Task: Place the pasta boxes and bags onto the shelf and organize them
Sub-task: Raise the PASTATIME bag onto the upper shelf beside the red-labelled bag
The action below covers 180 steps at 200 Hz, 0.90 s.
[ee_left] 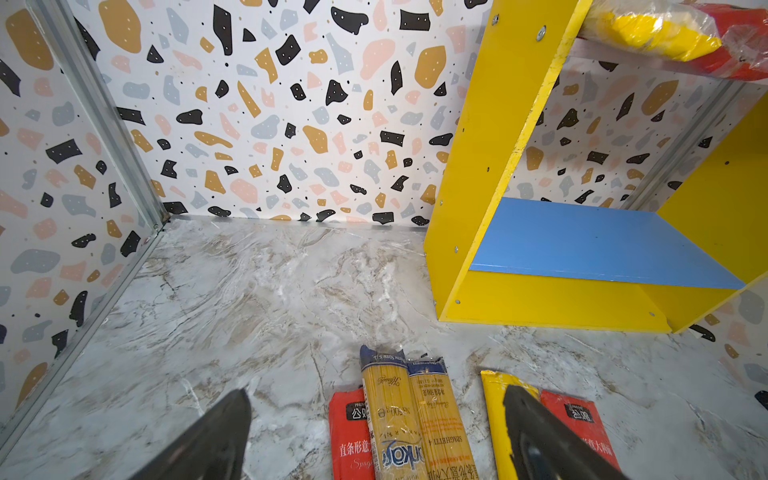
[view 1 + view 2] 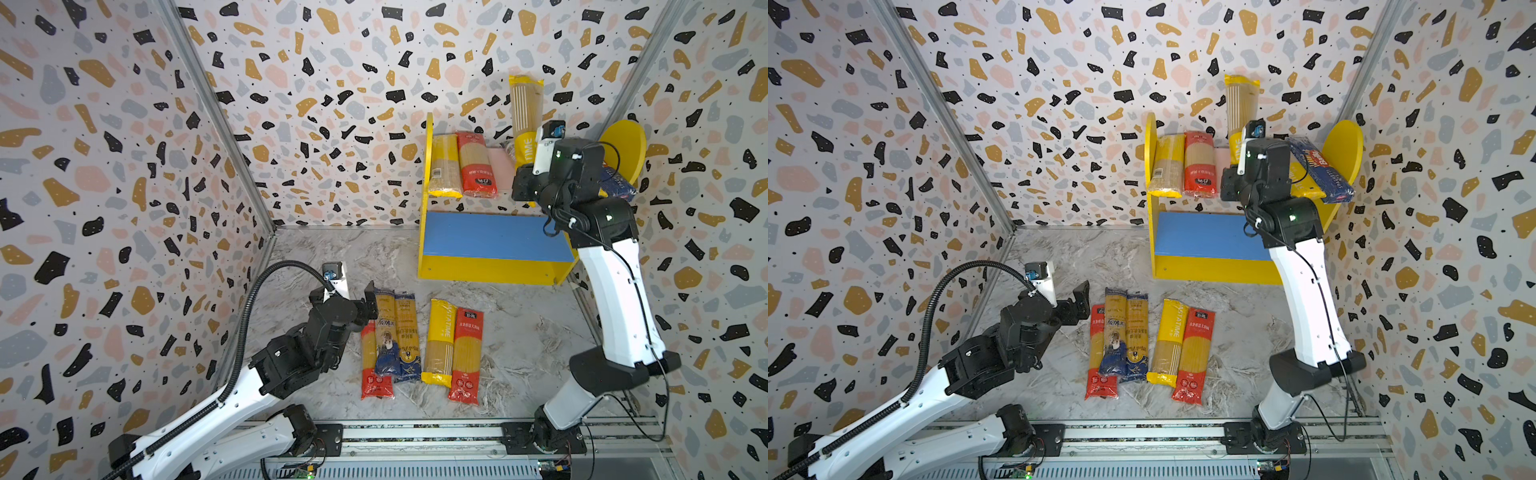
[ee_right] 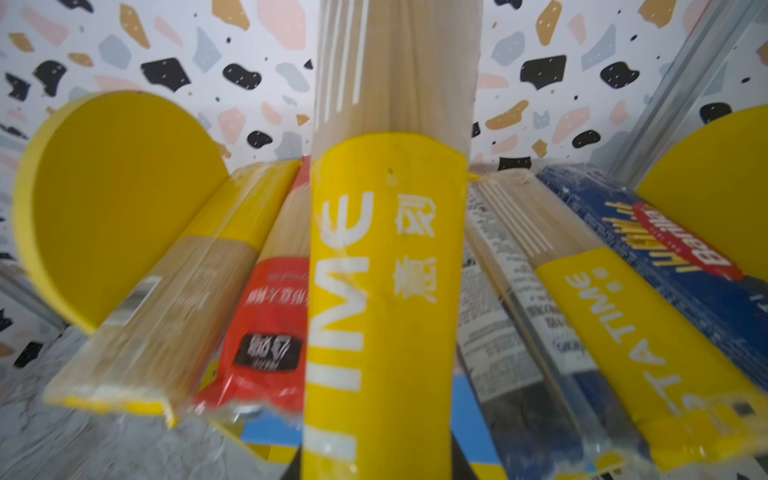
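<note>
1. A yellow PASTATIME pack [image 2: 525,112] stands upright over the pink board [image 2: 500,166] of the shelf [image 2: 486,272], clear end up. I cannot tell whether its lower end touches the board.
2. The right gripper [image 2: 524,172] is clamped on that pack's lower yellow end, with a jaw on each side of it.
3. Left of it on the pink board, a clear pack [image 2: 444,166] and a red pack [image 2: 477,164] lie side by side, touching.
4. Right of it lie a dark pack [image 3: 498,311], a second yellow pack [image 3: 623,324] and a Barilla box [image 2: 1320,170], the box beside the shelf's round-topped side.
5. The blue board [image 2: 490,235] sits below.
6. On the floor [image 2: 519,332] in front of the shelf lie five packs in a row: a red one [image 2: 372,365], two blue-ended ones [image 2: 384,328] [image 2: 406,336], then a yellow one [image 2: 440,336] and another red one [image 2: 467,353].
7. The left gripper [image 1: 374,432] hovers at the left of that row, jaws wide apart, holding nothing.
</note>
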{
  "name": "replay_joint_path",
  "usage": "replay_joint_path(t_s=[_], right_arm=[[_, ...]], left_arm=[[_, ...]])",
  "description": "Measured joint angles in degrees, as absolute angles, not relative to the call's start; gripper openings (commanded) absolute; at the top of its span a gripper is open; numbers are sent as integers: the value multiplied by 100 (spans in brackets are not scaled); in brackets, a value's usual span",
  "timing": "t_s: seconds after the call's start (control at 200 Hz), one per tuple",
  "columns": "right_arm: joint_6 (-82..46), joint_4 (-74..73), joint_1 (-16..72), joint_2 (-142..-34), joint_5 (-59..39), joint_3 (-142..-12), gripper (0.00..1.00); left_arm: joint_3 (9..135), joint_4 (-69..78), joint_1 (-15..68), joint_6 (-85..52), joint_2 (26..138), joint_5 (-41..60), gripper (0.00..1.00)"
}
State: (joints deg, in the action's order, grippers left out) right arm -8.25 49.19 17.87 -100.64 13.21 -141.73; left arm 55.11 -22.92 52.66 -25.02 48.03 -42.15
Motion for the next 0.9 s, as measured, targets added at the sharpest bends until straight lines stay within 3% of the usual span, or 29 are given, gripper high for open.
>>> replay_joint_path(t_s=[0.25,0.736,0.826,0.901], right_arm=[[-827,4956,1190,-10479,377,-14075,24],[-779,4882,1201,-10610,-51,-14075,26],[-760,4877,1201,-10702,-45,-14075,33],[-711,4724,1201,-10733,-45,-14075,51]], left_arm=[[5511,-2167,5266,-2408,4803,-4237,95],[5424,-1881,5266,-2307,5140,-4244,95],[5404,-1874,5266,-2307,5140,-4246,95],[5404,-1870,5266,-2307,5140,-4248,95]])
